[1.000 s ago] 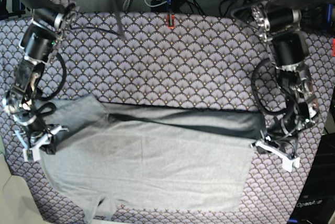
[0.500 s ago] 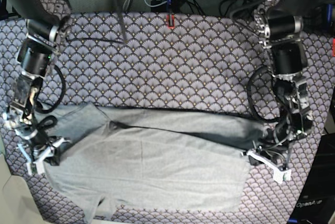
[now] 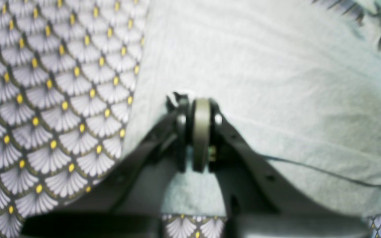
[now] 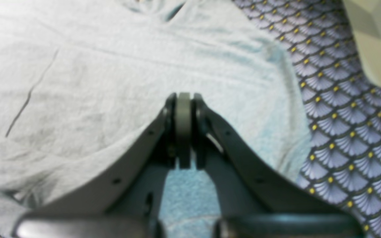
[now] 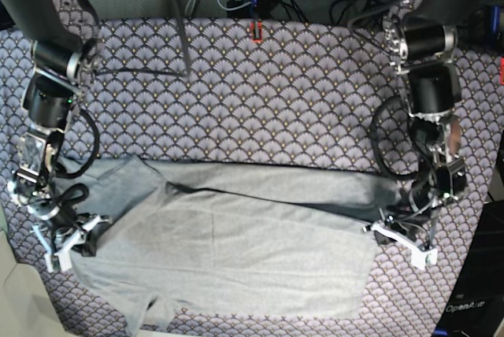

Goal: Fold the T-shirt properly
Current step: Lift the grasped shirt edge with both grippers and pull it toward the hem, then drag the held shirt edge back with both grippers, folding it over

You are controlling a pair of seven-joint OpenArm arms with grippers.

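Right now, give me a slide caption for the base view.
Both grippers, left and right, shut on opposite ends of the grey T-shirt spread over the purple patterned table cloth.

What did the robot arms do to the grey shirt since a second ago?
Both grippers, the left gripper and the right gripper, drew the T-shirt's top layer toward the near edge of the table cloth; the folded edge slid with them. Both stayed shut on the fabric, and the cloth stayed put.
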